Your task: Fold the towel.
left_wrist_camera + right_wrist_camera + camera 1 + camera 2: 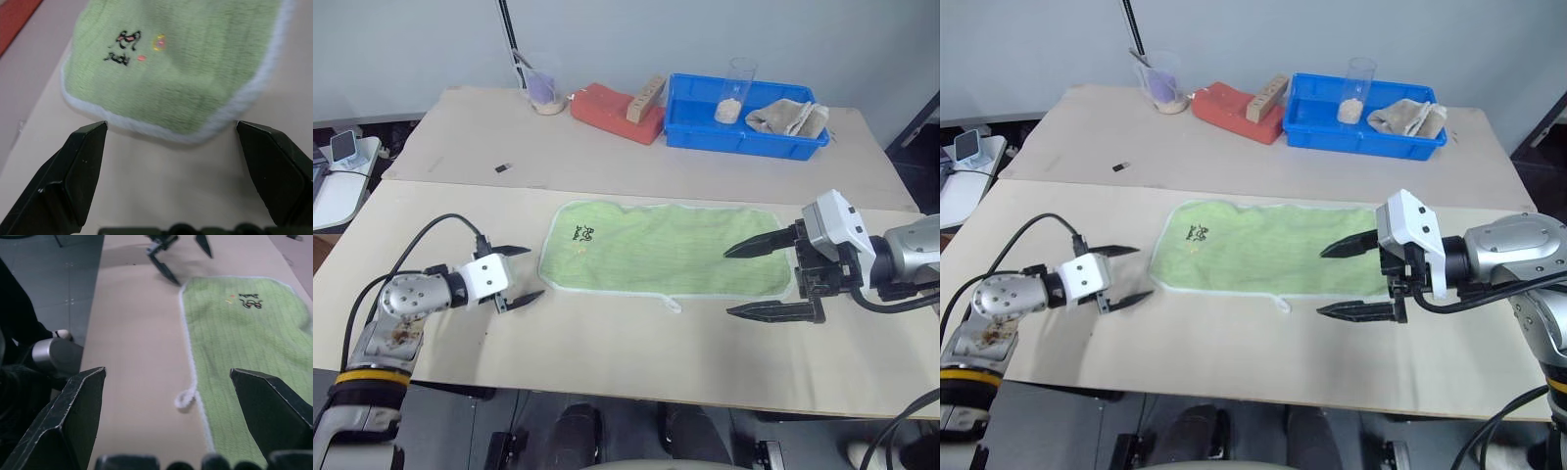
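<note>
Nearest the robot, left gripper hangs wide open and empty just off the logo end of the towel, apart from the white hem. Right gripper is equally wide and empty, over the opposite end. The towel lies flat and lengthwise on the table, with its loop on the near edge. Judgement: pinch both near corners at the hem, lift evenly and carry away to the far edge. Beyond stand a blue bin and a red cloth.
</note>
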{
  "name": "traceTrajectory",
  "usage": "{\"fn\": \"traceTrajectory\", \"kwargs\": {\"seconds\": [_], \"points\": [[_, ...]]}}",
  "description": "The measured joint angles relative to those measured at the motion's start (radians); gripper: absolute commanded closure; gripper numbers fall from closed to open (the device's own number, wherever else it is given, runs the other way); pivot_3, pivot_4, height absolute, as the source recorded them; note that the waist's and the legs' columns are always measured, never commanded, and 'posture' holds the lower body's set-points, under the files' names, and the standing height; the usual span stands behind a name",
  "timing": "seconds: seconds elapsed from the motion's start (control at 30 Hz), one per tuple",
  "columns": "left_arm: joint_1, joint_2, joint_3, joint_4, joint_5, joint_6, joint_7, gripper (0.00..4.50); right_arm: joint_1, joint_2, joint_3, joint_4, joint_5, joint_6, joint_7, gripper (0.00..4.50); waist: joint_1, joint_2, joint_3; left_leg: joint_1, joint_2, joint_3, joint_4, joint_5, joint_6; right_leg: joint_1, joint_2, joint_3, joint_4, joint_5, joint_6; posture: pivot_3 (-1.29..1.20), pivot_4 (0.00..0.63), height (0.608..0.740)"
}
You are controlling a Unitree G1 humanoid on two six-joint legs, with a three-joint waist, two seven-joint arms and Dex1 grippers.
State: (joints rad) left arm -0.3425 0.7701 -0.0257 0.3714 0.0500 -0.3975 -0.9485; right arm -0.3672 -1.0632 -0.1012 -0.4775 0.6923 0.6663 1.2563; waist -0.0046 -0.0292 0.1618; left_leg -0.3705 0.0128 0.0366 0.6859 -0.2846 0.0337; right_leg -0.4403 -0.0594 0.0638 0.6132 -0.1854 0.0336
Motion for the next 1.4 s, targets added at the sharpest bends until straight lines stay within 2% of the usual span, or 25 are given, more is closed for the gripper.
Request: {"fn": "traceTrajectory", "kwargs": {"seconds": [0.1, 0.2, 0.4, 0.47, 0.53, 0.63, 0.8, 0.93, 1.1, 1.2, 1.4], "points": [[-0.044, -0.016, -0.027, 0.054, 0.021, -0.055, 0.016, 0.0, 0.001, 0.0, -0.002, -0.008, 0.003, 0.008, -0.011, 0.02, 0.001, 0.0, 0.0, 0.0, 0.0, 0.0, 0.0, 0.0, 0.0, 0.0, 0.0, 0.0, 0.0, 0.0, 0.0, 0.0, 0.15, 0.714], [-0.066, -0.032, -0.043, 0.085, 0.023, -0.083, 0.017, 0.81, 0.001, 0.0, -0.006, -0.008, 0.009, 0.013, -0.023, 0.0, 0.004, 0.0, 0.0, 0.0, 0.0, 0.0, 0.001, 0.0, 0.0, 0.0, 0.0, 0.0, 0.0, 0.0, 0.0, 0.0, 0.15, 0.714], [-0.066, -0.05, -0.069, 0.095, 0.001, -0.082, -0.014, 3.76, 0.031, 0.0, -0.032, -0.013, 0.023, 0.014, -0.037, 0.0, 0.005, 0.0, 0.0, -0.002, 0.0, -0.001, 0.003, 0.0, 0.0, 0.0, 0.0, 0.0, 0.0, 0.001, 0.001, 0.0, 0.15, 0.714], [-0.06, -0.049, -0.069, 0.09, -0.014, -0.078, -0.025, 4.42, 0.042, -0.001, -0.034, -0.013, 0.021, 0.013, -0.038, 0.0, 0.004, 0.0, 0.0, -0.003, 0.0, -0.001, 0.003, 0.0, 0.0, -0.001, 0.0, -0.001, 0.0, 0.001, 0.001, 0.0, 0.15, 0.714], [-0.047, -0.046, -0.069, 0.07, -0.021, -0.072, -0.036, 4.42, 0.064, -0.013, -0.041, -0.004, 0.003, -0.003, -0.037, 0.0, 0.004, 0.0, 0.0, -0.003, 0.0, -0.001, 0.004, 0.0, 0.001, -0.001, 0.0, -0.001, 0.0, 0.001, 0.001, 0.0, 0.15, 0.714], [-0.025, -0.03, -0.067, 0.032, -0.053, -0.04, -0.058, 4.42, 0.109, -0.063, -0.041, 0.065, -0.111, -0.099, -0.027, 0.0, 0.003, 0.0, 0.0, -0.004, 0.0, -0.001, 0.007, -0.001, 0.002, -0.001, 0.0, -0.001, 0.0, 0.001, 0.001, 0.0, 0.15, 0.714], [-0.006, -0.03, -0.041, -0.018, -0.13, 0.071, -0.075, 4.42, 0.133, -0.104, 0.06, 0.278, -0.397, -0.417, -0.008, 0.0, 0.001, 0.0, 0.0, -0.004, 0.0, 0.0, 0.009, -0.001, 0.002, 0.0, 0.0, -0.001, 0.0, 0.001, 0.003, 0.0, 0.15, 0.714], [-0.009, -0.032, -0.031, -0.034, -0.146, 0.115, -0.073, 4.42, 0.055, -0.086, 0.208, 0.509, -0.61, -0.673, 0.0, 0.0, -0.007, 0.0, 0.0, -0.004, 0.0, 0.001, 0.009, -0.001, 0.002, -0.001, 0.0, -0.001, 0.0, 0.001, 0.003, 0.0, 0.15, 0.714], [-0.01, -0.038, -0.031, -0.041, -0.147, 0.119, -0.065, 4.42, -0.071, -0.019, 0.308, 0.772, -0.773, -0.882, -0.025, 0.0, -0.013, 0.0, 0.0, -0.004, 0.0, 0.002, 0.009, -0.001, 0.002, -0.001, 0.001, -0.001, 0.0, 0.001, 0.002, 0.0, 0.15, 0.714], [-0.008, -0.039, -0.031, -0.044, -0.147, 0.12, -0.058, 4.5, -0.134, 0.014, 0.325, 0.871, -0.809, -0.948, -0.033, 0.81, -0.013, 0.0, 0.0, -0.002, 0.0, 0.002, 0.009, -0.002, 0.002, 0.0, 0.001, 0.0, 0.0, 0.001, 0.002, 0.0, 0.15, 0.714], [0.006, -0.039, -0.029, -0.049, -0.147, 0.122, -0.048, 4.5, -0.159, 0.049, 0.325, 0.958, -0.807, -0.995, -0.017, 2.81, -0.01, 0.0, 0.0, -0.002, 0.0, 0.001, 0.009, -0.002, 0.002, 0.001, 0.0, 0.0, 0.0, 0.002, 0.002, 0.0, 0.15, 0.714]]}}
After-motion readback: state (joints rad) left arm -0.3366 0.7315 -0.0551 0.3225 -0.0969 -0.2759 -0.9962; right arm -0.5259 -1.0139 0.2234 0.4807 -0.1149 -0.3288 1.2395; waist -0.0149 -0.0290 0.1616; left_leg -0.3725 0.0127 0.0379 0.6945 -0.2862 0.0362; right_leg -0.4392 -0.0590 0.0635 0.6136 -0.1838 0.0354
